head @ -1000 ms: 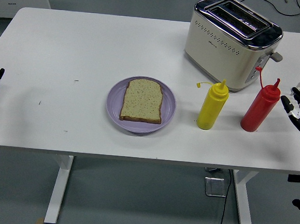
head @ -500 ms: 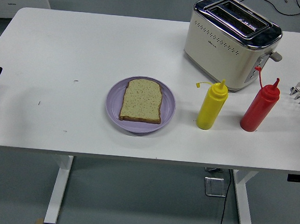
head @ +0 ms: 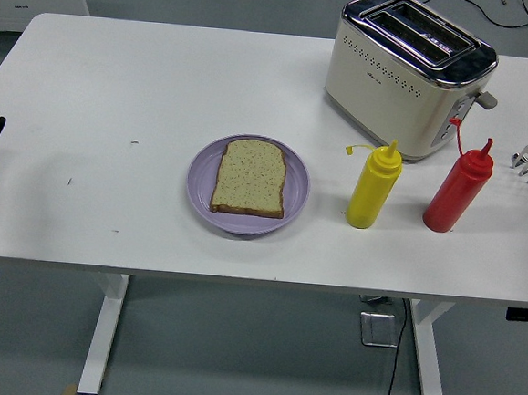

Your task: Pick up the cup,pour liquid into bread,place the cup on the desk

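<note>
No readable text, label, brand or number anywhere I look. Small dark mark high on side of cream-and-chrome toaster (head: 403, 76), too tiny to read. Squeeze bottles unlabelled.

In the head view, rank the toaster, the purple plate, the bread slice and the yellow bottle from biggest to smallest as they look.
1. Toaster
2. Purple plate
3. Bread slice
4. Yellow bottle

The toaster stands farther from the camera and still looks largest.
</note>
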